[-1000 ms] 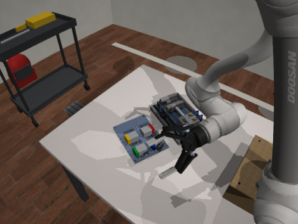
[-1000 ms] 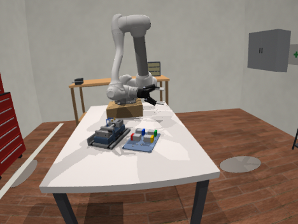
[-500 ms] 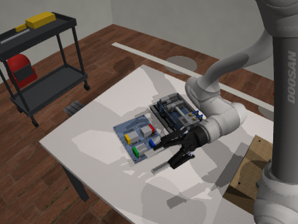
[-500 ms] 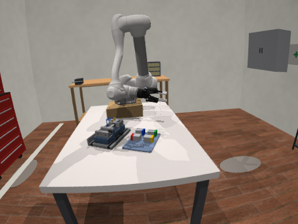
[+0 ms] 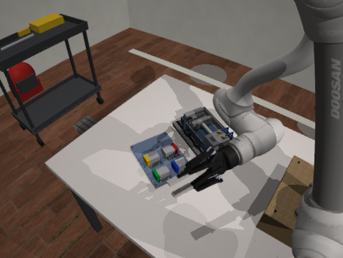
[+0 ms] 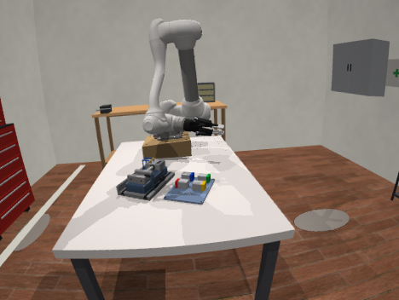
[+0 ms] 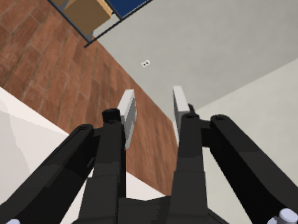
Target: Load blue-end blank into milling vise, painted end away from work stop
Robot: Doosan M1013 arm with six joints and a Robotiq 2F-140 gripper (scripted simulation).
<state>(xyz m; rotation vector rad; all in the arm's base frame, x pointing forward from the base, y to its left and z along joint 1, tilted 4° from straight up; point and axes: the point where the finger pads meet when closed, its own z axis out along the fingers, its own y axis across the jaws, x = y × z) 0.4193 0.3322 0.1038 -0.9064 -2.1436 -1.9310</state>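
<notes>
Top: high oblique; exterior: distant frontal; both share table (image 5: pixel 110 154); wrist: along claw (image 7: pixel 152 116).

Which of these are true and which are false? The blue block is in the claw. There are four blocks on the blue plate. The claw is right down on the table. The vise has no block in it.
1. The blue block is in the claw. False: it lies on the infeed plate, and the claw holds nothing, its fingers narrowed with a gap between them.
2. Four blocks lie on the plate. True: blue, red, yellow and green ends.
3. The claw is down on the table. False: the exterior view shows it well above it, near the arm's wooden base.
4. The vise has no block in it. True: no block shows between its jaws.
</notes>
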